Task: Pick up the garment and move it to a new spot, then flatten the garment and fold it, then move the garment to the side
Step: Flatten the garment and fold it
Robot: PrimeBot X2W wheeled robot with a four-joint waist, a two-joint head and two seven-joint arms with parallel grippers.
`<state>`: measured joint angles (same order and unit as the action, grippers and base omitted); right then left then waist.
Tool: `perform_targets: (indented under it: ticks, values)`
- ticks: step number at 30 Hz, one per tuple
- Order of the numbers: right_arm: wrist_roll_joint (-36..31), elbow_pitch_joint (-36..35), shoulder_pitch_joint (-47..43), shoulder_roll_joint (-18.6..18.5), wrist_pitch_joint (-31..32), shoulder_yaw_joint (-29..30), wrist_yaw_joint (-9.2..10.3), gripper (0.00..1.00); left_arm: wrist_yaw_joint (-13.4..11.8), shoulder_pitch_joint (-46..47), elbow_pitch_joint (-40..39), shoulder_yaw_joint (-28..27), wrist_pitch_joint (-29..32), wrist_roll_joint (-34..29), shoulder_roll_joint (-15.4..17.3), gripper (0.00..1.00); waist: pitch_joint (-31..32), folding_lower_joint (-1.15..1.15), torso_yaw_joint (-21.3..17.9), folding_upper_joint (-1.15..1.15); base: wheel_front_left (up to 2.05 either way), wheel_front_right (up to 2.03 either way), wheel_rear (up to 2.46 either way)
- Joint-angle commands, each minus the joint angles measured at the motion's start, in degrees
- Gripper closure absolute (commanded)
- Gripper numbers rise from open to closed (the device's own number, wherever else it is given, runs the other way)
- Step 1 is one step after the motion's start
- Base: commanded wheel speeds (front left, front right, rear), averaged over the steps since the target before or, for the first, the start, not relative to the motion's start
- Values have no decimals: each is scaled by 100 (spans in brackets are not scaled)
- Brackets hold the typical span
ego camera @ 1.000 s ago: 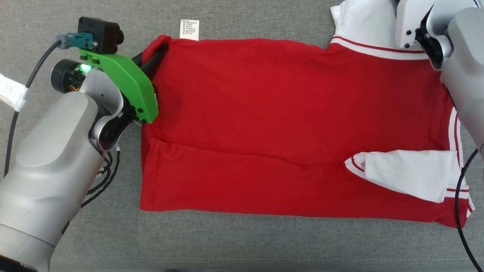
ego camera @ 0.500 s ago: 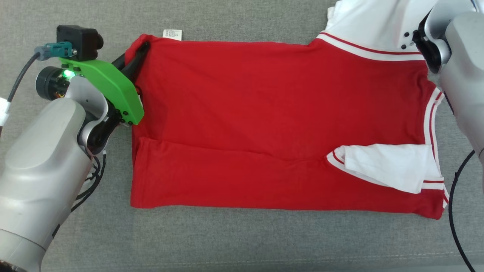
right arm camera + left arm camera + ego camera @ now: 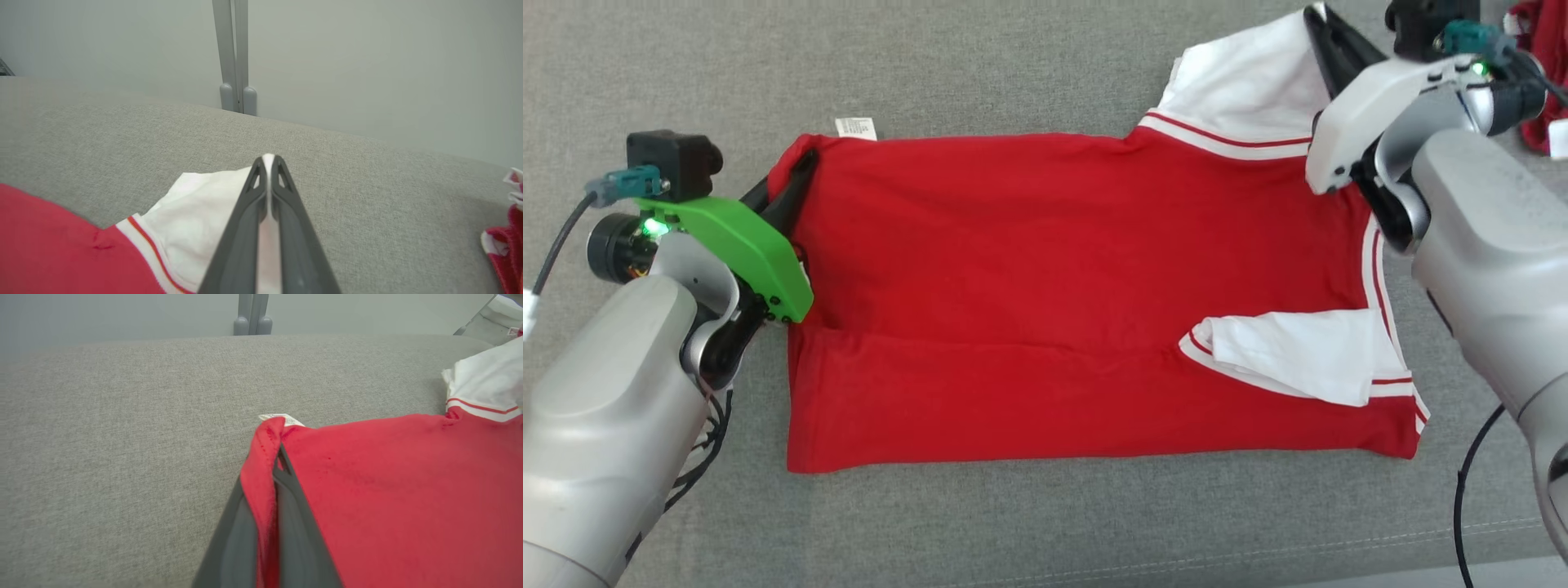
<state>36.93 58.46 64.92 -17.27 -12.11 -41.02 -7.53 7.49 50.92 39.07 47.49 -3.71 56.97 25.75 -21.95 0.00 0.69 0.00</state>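
The right jaws, which stood apart a second ago, have shut on the white sleeve, whose cloth shows pinched between their tips in the right wrist view. The left jaws have stayed clamped on the red hem corner just beside the care label. The head camera has swung as well, so the garment's shift across that view cannot be read as its own travel. The garment lies spread on the grey bench. Its long axis runs from the label straight across to the gripped sleeve, and its other sleeve is folded in on the red body, well away from the label. Both grips sit on the label's edge, the one farthest from the robot, with the left arm at the label end and the right arm at the opposite end. From both jaws the whole body of cloth lies back toward the robot, so the coming fold likely means carrying that edge level toward the near edge.
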Motion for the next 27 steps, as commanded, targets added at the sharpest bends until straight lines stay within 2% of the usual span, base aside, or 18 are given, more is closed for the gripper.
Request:
perform_targets:
  ticks: [1, 8, 11, 16, 23, 27]
  values:
    - [68, -119, -198, -82, -83, -22, 9, 100, -33, -107, 14, -34, -82, 41, 85, 100, 146, 0, -121, 0, 0, 0, 0]
    - [250, -1087, -1244, -489, -263, 18, 9, 100, -95, -474, -7, -2, -298, 26, 168, 100, 385, 0, -249, 0, 0, 0, 0]
    - [242, -1598, -1677, -692, -288, 252, 9, 100, -146, -597, -60, 1, -417, -8, 205, 100, 453, 0, -279, 0, 0, 0, 0]
    - [108, -2473, -2502, -820, -302, 779, 8, 100, -203, -801, -158, 34, -591, -51, 224, 100, 580, 0, -283, 0, 0, 0, 0]
    - [-214, -3510, -3818, -730, -162, 1670, 7, 100, -336, -1161, -442, 50, -837, -123, 294, 100, 762, 0, -278, 0, 0, 0, 0]
    - [-487, -4209, -4752, -477, 145, 2358, 7, 100, -478, -1592, -801, 5, -977, -87, 376, 100, 856, 0, -273, 0, 0, 0, 0]
